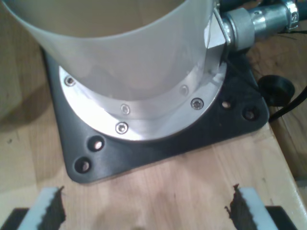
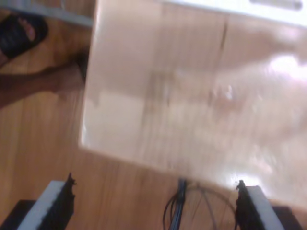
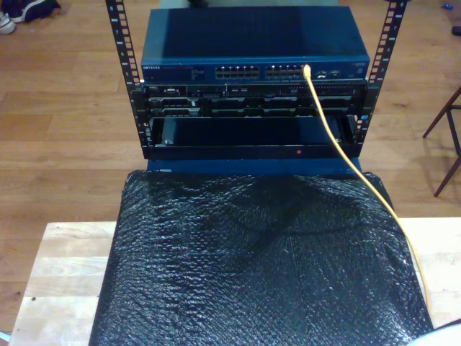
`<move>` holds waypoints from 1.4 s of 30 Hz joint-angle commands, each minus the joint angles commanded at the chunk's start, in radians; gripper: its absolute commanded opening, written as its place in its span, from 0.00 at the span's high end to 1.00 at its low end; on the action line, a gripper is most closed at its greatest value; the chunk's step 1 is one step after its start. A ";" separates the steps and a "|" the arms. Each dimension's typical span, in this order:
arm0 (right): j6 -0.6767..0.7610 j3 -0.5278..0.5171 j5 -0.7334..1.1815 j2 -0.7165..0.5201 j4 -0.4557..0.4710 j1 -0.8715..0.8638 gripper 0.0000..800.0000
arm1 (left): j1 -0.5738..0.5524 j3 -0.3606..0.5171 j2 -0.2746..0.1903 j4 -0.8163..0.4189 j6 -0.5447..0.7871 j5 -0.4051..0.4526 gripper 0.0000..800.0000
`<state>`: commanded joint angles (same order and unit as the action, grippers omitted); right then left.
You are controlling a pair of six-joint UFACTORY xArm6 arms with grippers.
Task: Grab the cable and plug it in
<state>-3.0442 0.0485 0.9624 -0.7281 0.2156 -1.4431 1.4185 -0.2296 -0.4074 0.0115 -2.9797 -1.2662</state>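
The orange-yellow cable (image 3: 314,94) shows in the exterior view. Its upper end sits at a port on the front of the blue switch (image 3: 252,40). From there it runs down over the black padded sheet (image 3: 252,267) toward the exterior view's lower right. My first gripper (image 1: 146,211) is open with nothing between its fingers (image 1: 48,208). It hangs over bare wood in front of a white arm base (image 1: 124,52) on a black plate (image 1: 168,143). My second gripper (image 2: 153,206) is also open and holds nothing. It hovers above a corner of a wooden tabletop (image 2: 192,96).
A black rack (image 3: 252,108) holds the switch and darker units below it. Light wooden table (image 3: 65,267) shows beside the padded sheet. A bundle of blue and black wires (image 2: 180,206) hangs below the tabletop. A person's foot in a black sandal (image 2: 21,33) rests on the floor.
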 joint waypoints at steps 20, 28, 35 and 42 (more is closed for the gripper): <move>-0.061 -0.029 -0.064 0.075 -0.198 -0.028 0.00 | 0.000 0.000 0.000 0.002 0.000 0.000 0.00; -0.061 -0.037 -0.074 0.068 -0.198 -0.028 0.00 | 0.000 0.000 0.000 0.000 0.000 0.000 0.00; -0.061 -0.037 -0.074 0.068 -0.198 -0.028 0.00 | 0.000 0.000 0.000 0.000 0.000 0.000 0.00; -0.061 -0.037 -0.074 0.068 -0.198 -0.028 0.00 | 0.000 0.000 0.000 0.000 0.000 0.000 0.00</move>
<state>-3.1055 0.0117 0.8888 -0.6605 0.0176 -1.4707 1.4185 -0.2296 -0.4074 0.0115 -2.9797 -1.2662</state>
